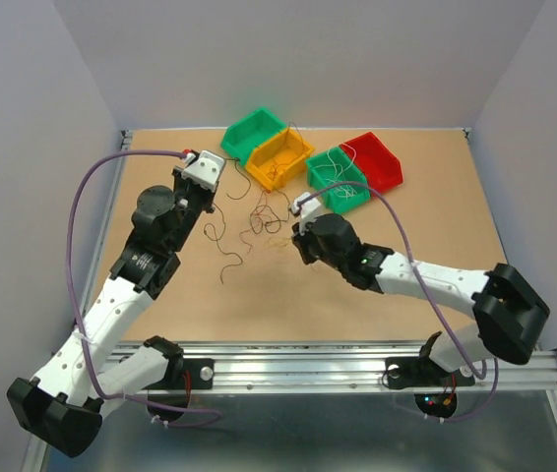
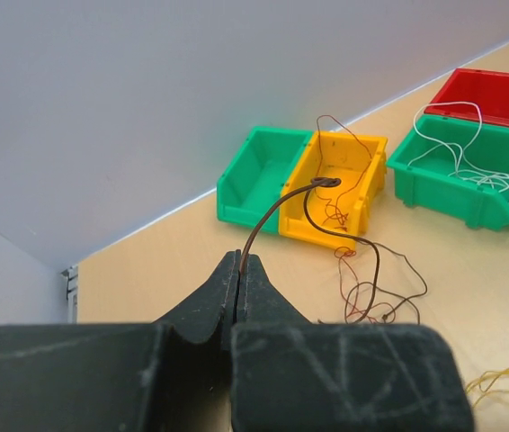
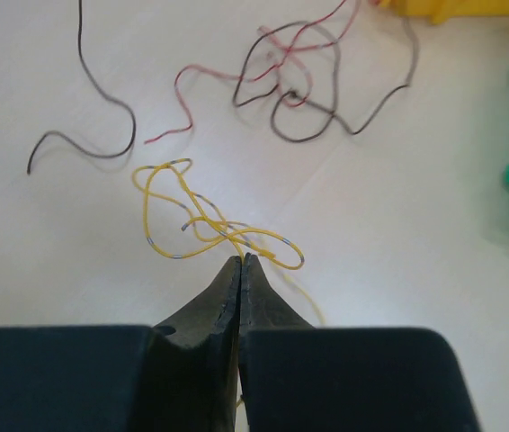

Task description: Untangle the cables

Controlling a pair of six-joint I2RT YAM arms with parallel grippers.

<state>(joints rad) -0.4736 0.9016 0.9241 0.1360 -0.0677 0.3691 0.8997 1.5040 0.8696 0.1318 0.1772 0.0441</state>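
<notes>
Left pincer (image 2: 239, 263) is clamped shut on 1 dark brown cable (image 2: 277, 202). The cable arcs up, then drops to a loose end, separate from a red-and-brown tangle (image 2: 367, 301) lying on the tabletop (image 2: 138, 279) just beside the yellow bin (image 2: 376, 175). Right pincer (image 3: 241, 263) is closed on a looped yellow cable (image 3: 232, 236). Likely risks: pulling the brown strand could cinch its small knot tighter, or the thin wire could slip free.
</notes>
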